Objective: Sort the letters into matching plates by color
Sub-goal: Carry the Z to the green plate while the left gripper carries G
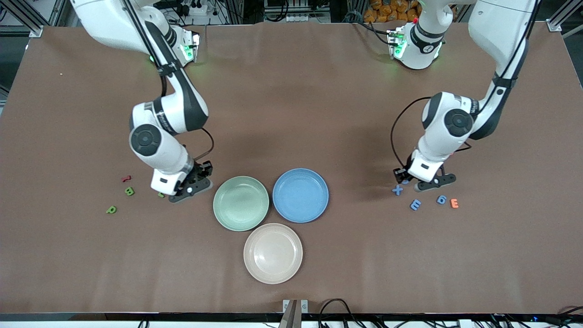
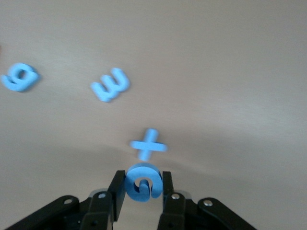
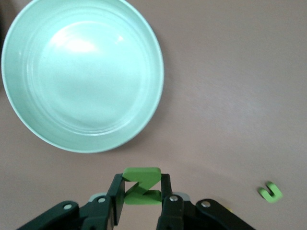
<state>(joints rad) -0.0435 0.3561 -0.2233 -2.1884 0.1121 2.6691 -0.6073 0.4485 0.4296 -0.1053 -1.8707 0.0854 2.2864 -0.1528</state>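
My right gripper [image 1: 196, 179] is shut on a green Z letter [image 3: 142, 186], held well above the table beside the pale green plate [image 1: 241, 203], which also shows in the right wrist view [image 3: 81, 72]. My left gripper [image 1: 403, 178] is shut on a blue curled letter [image 2: 141, 183], just above a blue plus [image 2: 148, 145]. The blue plate [image 1: 300, 195] and the beige-pink plate [image 1: 273, 253] stand empty mid-table. A blue plus [image 1: 397, 190], blue E [image 1: 415, 204], blue 6 [image 1: 441, 199] and orange E [image 1: 454, 203] lie by the left gripper.
A red piece [image 1: 126, 178], a green B [image 1: 129, 191], a green P [image 1: 111, 209] and a small green piece [image 1: 161, 195] lie toward the right arm's end. The three plates touch in a cluster. The table is brown.
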